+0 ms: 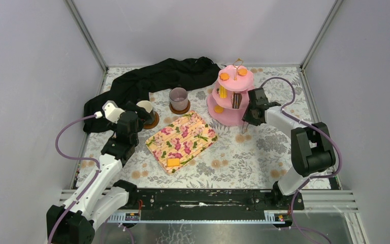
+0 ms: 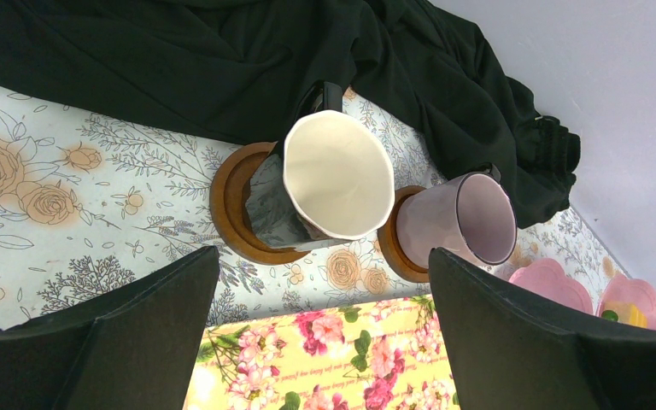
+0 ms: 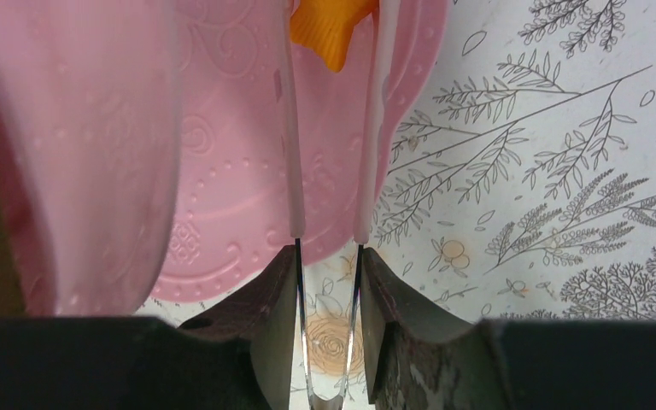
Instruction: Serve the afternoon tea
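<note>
Standing wide open, the left gripper (image 2: 325, 278) holds nothing. The cream-lined dark ceramic mug (image 2: 337, 175) sits upright on its round wooden coaster (image 2: 231, 213) straight ahead, centred between the jaws, with its handle turned away towards the crumpled black cloth (image 2: 137, 60). The mauve-grey mug (image 2: 465, 222) stands just to its right (on a coaster of its own). Judgement: a straight advance would bracket the dark mug. At the pink three-tier plastic cake stand (image 1: 228, 118), the right gripper (image 3: 329, 299) is clamped on slim white-tipped metal tongs (image 3: 293, 171). A small orange fluted toy cake (image 3: 329, 30) lies between their arms on a tier; whether it is pinched cannot be told
</note>
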`<move>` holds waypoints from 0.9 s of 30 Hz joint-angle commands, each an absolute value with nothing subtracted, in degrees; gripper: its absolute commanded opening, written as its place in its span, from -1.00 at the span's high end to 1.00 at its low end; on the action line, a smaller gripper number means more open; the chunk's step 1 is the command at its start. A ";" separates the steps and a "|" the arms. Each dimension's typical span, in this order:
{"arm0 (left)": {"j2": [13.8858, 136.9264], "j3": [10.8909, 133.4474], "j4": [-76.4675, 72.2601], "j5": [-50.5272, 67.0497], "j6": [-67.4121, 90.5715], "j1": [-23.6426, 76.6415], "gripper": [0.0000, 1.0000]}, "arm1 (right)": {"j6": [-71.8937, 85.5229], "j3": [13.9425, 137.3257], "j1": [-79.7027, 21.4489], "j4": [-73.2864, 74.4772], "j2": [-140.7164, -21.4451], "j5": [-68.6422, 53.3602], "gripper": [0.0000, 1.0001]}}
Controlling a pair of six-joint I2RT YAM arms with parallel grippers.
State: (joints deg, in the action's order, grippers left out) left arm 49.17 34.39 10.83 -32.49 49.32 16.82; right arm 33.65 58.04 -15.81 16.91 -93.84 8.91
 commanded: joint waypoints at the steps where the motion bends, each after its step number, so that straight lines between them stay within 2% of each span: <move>1: 49.22 35.68 10.47 -33.52 49.31 16.34 -1.00 | 31.87 60.39 -14.72 12.65 -94.69 7.11 0.82; 5: 49.19 35.68 10.50 -33.57 49.31 16.32 -1.00 | 31.17 61.60 -14.51 12.72 -95.02 7.04 0.76; 8: 49.18 35.68 10.55 -33.56 49.31 16.30 -1.00 | 30.74 62.66 -14.43 13.32 -96.71 7.12 0.60; 13: 49.10 35.64 10.59 -33.44 49.37 16.35 -1.00 | 30.43 63.42 -14.41 14.21 -96.78 7.27 0.20; 15: 49.09 35.60 10.46 -33.43 49.39 16.33 -1.00 | 30.34 63.33 -14.49 14.43 -96.56 7.22 0.14; 20: 48.96 35.60 10.48 -33.36 49.46 16.36 -1.00 | 30.14 63.05 -14.41 14.76 -96.09 7.46 0.10; 27: 48.98 35.50 10.42 -33.31 49.46 16.35 -1.00 | 30.50 60.72 -14.42 14.29 -92.94 7.40 0.16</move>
State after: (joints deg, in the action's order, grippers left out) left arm 49.17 34.39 10.83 -32.45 49.32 16.82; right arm 31.07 60.88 -14.61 15.64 -96.71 7.84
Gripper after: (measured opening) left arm 0.997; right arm 0.436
